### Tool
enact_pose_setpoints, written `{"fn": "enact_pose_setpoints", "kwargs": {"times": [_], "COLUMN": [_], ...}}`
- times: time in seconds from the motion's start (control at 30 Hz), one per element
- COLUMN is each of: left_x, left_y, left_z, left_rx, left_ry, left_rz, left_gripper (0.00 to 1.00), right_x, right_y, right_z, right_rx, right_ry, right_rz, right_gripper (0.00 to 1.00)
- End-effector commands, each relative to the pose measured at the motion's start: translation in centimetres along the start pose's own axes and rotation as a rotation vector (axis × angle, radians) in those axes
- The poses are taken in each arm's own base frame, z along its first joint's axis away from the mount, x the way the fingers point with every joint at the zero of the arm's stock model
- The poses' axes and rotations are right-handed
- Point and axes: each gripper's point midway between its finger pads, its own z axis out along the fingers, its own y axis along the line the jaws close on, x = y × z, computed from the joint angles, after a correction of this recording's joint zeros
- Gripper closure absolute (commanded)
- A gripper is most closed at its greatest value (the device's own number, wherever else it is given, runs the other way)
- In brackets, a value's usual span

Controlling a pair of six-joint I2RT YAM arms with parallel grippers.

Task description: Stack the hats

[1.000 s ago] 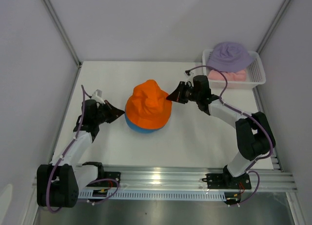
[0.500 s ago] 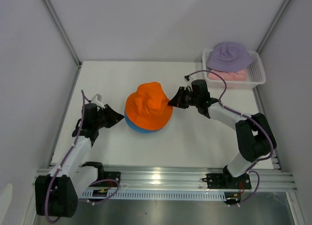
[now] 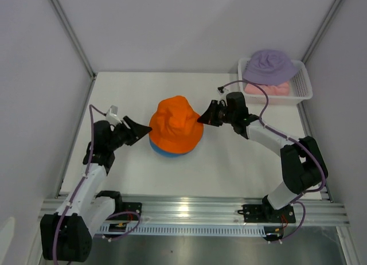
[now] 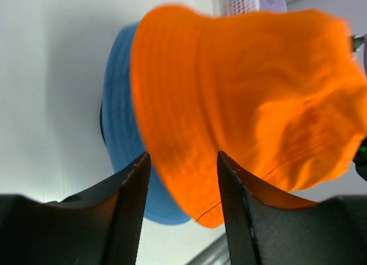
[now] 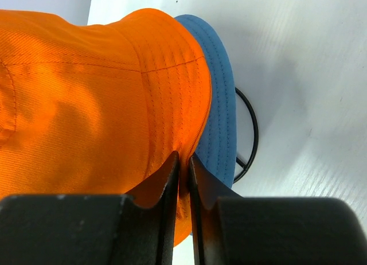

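- The orange hat [image 3: 175, 124] sits on top of the blue hat [image 3: 163, 152] in the middle of the table [image 3: 229, 162].
- The lavender hat [image 3: 270, 66] lies on the pink hat [image 3: 266, 89] in the white basket [image 3: 304, 84], at 2 o'clock from the stack.
- The left gripper [image 3: 143, 133] is at the stack's 9 o'clock. Its fingers are spread apart and hold nothing.
- The right gripper [image 3: 202, 118] is at 3 o'clock. Its fingers are almost together, right at the orange brim. I cannot tell if they pinch it.
- The hats look soft, light and floppy, so they will likely sag when lifted. The brim edge seems the best place to pinch.
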Motion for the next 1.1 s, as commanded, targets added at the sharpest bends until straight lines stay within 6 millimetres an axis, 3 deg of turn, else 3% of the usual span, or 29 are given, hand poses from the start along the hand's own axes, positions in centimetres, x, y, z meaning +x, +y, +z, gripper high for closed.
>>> {"fn": "enact_pose_setpoints", "kwargs": {"times": [0.0,0.13,0.37,0.6,0.67,0.77,0.9,1.07], "left_x": [0.9,2.0,2.4,3.4,3.6,3.7,4.2,6.0], "left_y": [-0.5,0.8,0.1,-0.4,-0.1,1.0,2.3,6.1], "left_z": [0.2,0.2,0.8,1.7,1.8,1.7,1.2,1.0], "left_rx": [0.075,0.050,0.104,0.126,0.108,0.056,-0.005,-0.166], "left_ry": [0.008,0.005,0.005,0.034,0.037,0.019,0.011,0.047], "left_rz": [-0.096,-0.142,-0.190,-0.209,-0.219,-0.226,-0.190,-0.161], "left_gripper": [0.46,0.44,0.46,0.75,0.99,0.99,0.99,0.99], "right_x": [-1.9,-1.9,-1.7,-1.7,-1.7,-1.5,-0.7,0.7], "right_y": [2.3,2.2,2.4,2.5,2.2,1.5,0.5,-0.7], "right_z": [-0.6,-0.5,-0.2,-0.1,-0.1,0.0,0.2,0.5], "right_rx": [-0.048,-0.049,-0.058,-0.060,-0.045,-0.012,0.012,0.047], "right_ry": [-0.061,-0.060,-0.054,-0.055,-0.058,-0.058,-0.044,-0.015], "right_rz": [-0.054,-0.051,-0.047,-0.050,-0.046,-0.039,-0.019,-0.002], "right_gripper": [0.85,0.85,0.85,0.89,0.94,1.00,1.00,1.00]}}
